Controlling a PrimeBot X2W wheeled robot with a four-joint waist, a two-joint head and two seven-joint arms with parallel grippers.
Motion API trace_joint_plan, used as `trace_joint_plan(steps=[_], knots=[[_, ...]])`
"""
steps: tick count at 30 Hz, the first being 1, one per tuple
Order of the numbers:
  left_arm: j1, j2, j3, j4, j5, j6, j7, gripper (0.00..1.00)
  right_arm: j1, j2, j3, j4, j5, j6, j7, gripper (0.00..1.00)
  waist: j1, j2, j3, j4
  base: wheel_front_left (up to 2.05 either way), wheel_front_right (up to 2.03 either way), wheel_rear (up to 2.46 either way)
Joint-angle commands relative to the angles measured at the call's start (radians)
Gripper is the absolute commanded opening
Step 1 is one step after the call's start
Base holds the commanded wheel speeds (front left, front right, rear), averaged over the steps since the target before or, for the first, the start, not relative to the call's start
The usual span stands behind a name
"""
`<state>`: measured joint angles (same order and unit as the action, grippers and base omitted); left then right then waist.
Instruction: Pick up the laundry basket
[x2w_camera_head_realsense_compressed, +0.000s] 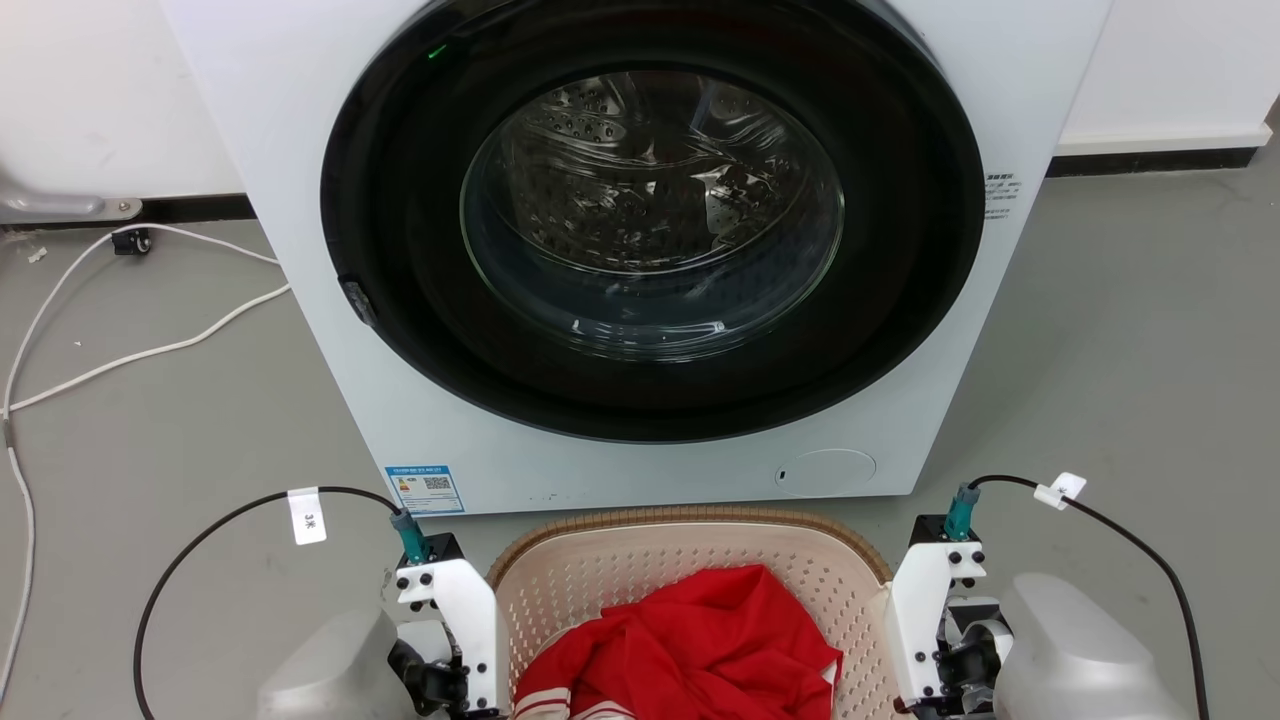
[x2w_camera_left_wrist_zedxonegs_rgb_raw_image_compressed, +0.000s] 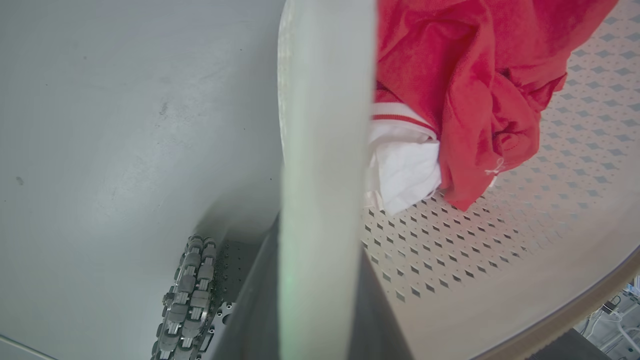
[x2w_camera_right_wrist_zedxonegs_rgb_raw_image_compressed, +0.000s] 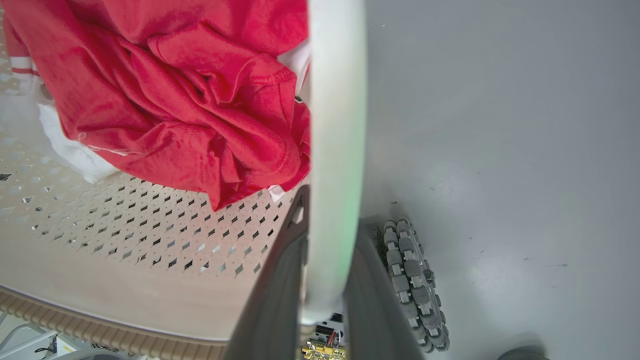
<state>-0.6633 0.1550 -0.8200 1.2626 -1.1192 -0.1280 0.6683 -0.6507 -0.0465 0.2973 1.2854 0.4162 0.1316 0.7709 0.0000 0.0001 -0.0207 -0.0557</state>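
A white tag (x2w_camera_head_realsense_compressed: 307, 516) on the left cable (x2w_camera_head_realsense_compressed: 196, 541) is showing "3米"; the washer's (x2w_camera_head_realsense_compressed: 262, 150) blue sticker (x2w_camera_head_realsense_compressed: 425, 489) is carrying print too small to read.

This looks like a laundry corner in a lab or test room. A front-loading washer (x2w_camera_head_realsense_compressed: 300, 150) stands on a bare grey floor (x2w_camera_head_realsense_compressed: 1150, 330) against a plain white wall (x2w_camera_head_realsense_compressed: 90, 100) with dark skirting (x2w_camera_head_realsense_compressed: 1150, 160). Loose white cables (x2w_camera_head_realsense_compressed: 150, 350) trail across the floor. A label (x2w_camera_head_realsense_compressed: 425, 490) sits on the washer's front, and a basket (x2w_camera_head_realsense_compressed: 640, 565) before it holds a red garment (x2w_camera_head_realsense_compressed: 700, 640).
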Motion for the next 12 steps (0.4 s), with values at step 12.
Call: trace_joint_plan(steps=[12], knots=[[-0.004, 0.008, -0.001, 0.004, -0.018, -0.004, -0.004, 0.0, 0.02, -0.009, -0.019, 0.005, -0.018, -0.002, 0.017, 0.0, 0.0, -0.0001, -0.003, 0.003, 0.0, 0.0, 0.0]])
